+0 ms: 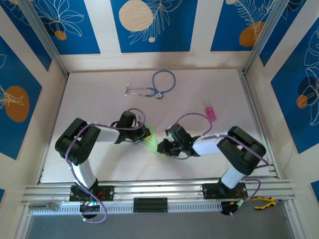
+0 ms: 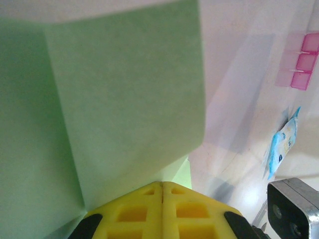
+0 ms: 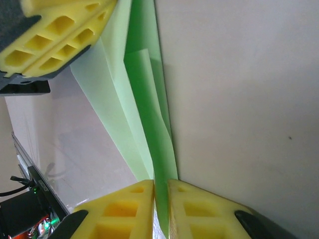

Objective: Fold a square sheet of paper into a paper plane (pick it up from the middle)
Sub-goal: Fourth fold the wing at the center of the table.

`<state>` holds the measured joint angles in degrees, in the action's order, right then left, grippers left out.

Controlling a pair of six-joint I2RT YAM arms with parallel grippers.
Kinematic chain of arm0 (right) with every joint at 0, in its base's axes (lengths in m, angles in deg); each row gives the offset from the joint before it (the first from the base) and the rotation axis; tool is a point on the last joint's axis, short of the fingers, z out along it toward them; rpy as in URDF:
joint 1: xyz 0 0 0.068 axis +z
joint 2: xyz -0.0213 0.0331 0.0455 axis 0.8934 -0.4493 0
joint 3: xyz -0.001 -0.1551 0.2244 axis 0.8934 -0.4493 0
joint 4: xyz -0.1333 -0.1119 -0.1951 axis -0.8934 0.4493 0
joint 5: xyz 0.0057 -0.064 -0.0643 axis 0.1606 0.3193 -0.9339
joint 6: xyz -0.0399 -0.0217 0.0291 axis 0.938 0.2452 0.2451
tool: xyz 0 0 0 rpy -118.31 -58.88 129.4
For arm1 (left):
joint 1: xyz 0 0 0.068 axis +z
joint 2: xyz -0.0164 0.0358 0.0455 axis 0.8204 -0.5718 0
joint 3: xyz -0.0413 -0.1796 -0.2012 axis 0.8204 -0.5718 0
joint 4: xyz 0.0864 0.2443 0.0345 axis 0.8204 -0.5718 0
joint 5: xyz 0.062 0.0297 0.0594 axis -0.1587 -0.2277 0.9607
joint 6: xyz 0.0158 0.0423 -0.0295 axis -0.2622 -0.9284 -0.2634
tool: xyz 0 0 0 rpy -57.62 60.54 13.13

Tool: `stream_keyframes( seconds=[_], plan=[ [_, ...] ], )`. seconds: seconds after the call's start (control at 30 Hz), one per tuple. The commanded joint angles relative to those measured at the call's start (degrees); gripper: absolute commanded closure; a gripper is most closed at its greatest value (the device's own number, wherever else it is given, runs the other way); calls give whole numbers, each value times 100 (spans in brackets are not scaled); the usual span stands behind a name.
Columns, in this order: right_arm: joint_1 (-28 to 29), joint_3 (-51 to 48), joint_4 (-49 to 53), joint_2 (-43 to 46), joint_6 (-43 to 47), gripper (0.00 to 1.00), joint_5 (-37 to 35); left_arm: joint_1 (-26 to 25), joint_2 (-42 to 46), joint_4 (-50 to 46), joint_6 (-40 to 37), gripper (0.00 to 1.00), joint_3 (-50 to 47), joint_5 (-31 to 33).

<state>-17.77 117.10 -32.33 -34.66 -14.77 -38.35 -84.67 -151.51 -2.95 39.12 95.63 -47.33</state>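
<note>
Near the middle of the counter (image 1: 99,99), the two arms reach toward each other with the green paper (image 1: 151,144) spanning the short gap between them. The left tool (image 1: 145,134) has its yellow fingers (image 2: 139,211) pressed together on one edge of the paper; in the left wrist view, the sheet fans out from that grip in broad pale panels with a crease between them. The right tool (image 1: 163,147) straddles the opposite end. Its wrist view shows the fingers (image 3: 199,214) nearly closed, with a thin layered strip of paper between them. Overlapping folds run from there up to the left tool's fingers in the top-left corner. A small pink block (image 1: 210,113) lies behind the right arm, and a teal-and-white packet (image 2: 281,147) lies near it. A stethoscope (image 1: 154,87) rests toward the back of the counter, well apart from the paper.
</note>
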Motion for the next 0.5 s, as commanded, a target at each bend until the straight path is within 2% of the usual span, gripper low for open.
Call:
stream_keyframes(
  seconds=[0.0,0.23,0.47],
  plan=[
    [43,-138,447,124,141,85,115,-25,-163,-266,-131,95,-8,115],
    [94,-122,600,71,236,91,126,-21,-158,-220,-94,95,-30,107],
    [133,-108,914,214,333,88,32,-16,-159,-202,-80,95,-57,115]
  ],
)
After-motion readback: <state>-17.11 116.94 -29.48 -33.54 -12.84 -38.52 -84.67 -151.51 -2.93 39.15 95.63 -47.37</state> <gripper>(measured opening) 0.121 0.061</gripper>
